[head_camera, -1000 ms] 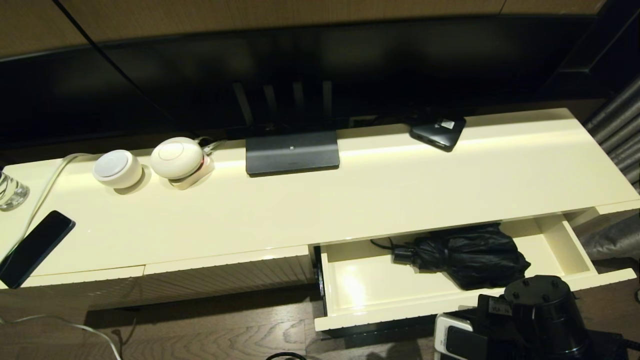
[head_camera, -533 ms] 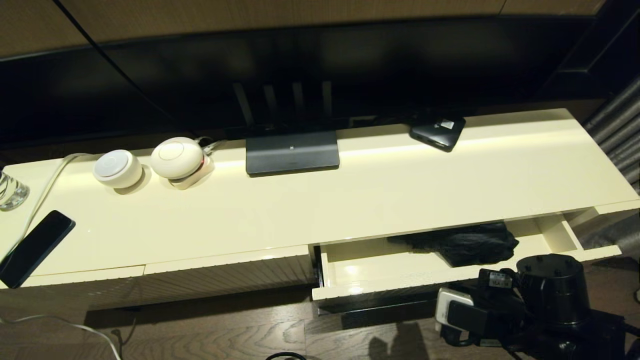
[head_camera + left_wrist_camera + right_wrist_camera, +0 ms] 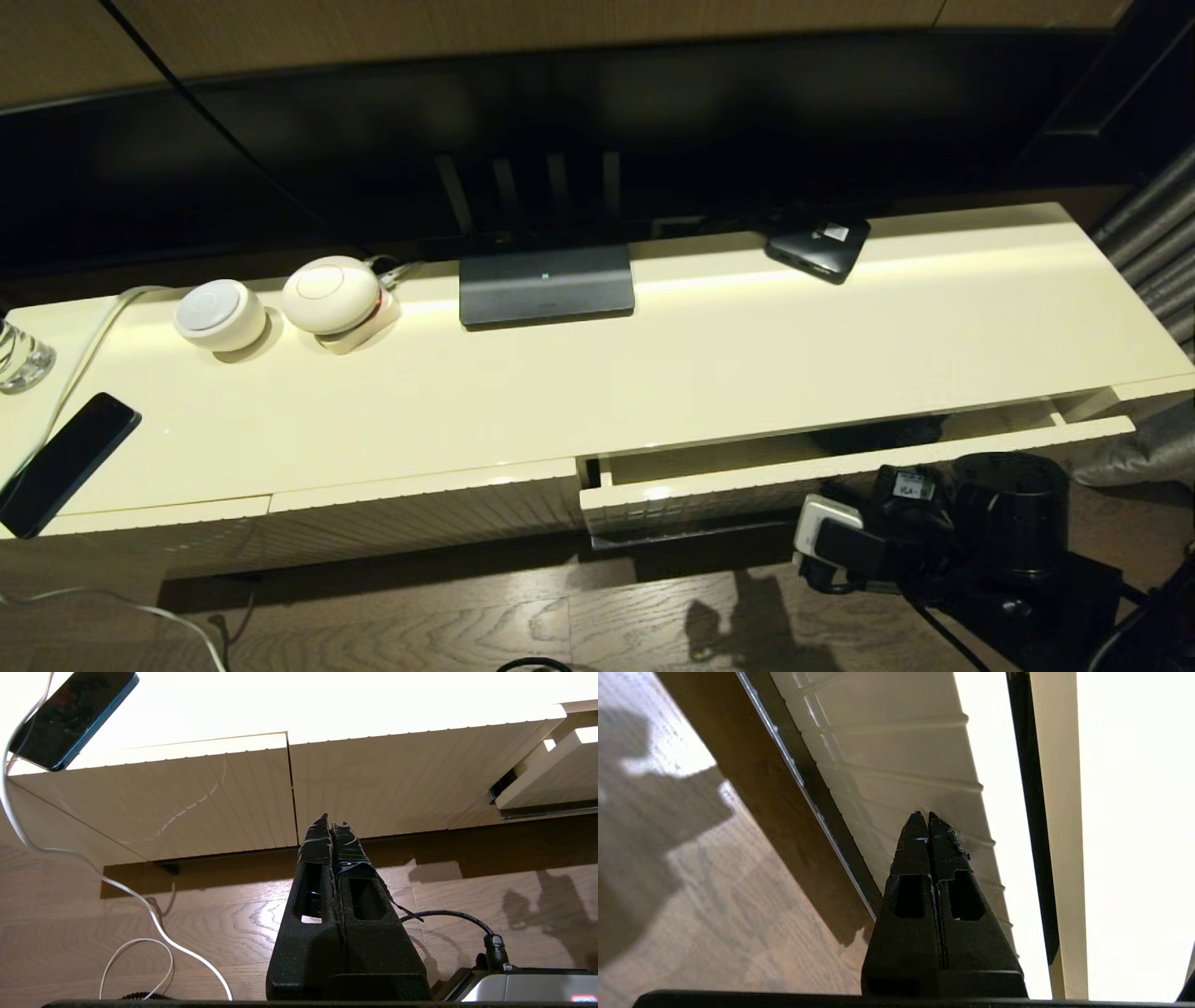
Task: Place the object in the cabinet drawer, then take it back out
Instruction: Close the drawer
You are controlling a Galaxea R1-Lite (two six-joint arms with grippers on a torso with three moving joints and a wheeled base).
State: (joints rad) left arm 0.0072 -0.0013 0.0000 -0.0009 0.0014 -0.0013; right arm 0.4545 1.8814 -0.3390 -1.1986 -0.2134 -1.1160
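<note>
**Drawer almost shut, umbrella tucked inside**

Nearest the robot, the right gripper (image 3: 924, 816) is low in front of the cabinet. Its two fingers are pressed flat together and hold nothing. Their tips sit against the ribbed front of the drawer (image 3: 747, 485).

The left gripper (image 3: 332, 823) hangs low over the wood floor, well left of the drawer. Its fingers are closed too, with nothing in them.

The drawer is open only a crack. Through the gap you can see a small dark bit of the umbrella (image 3: 878, 434), far back under the cabinet top (image 3: 653, 373).

The umbrella looks light. Its cloth is soft and loose, so it would likely slip and bunch if pinched. The short hard handle would be the best place to grab, but it is hidden right now.

Farther back, a phone (image 3: 65, 462) lies at the left end of the top.
</note>
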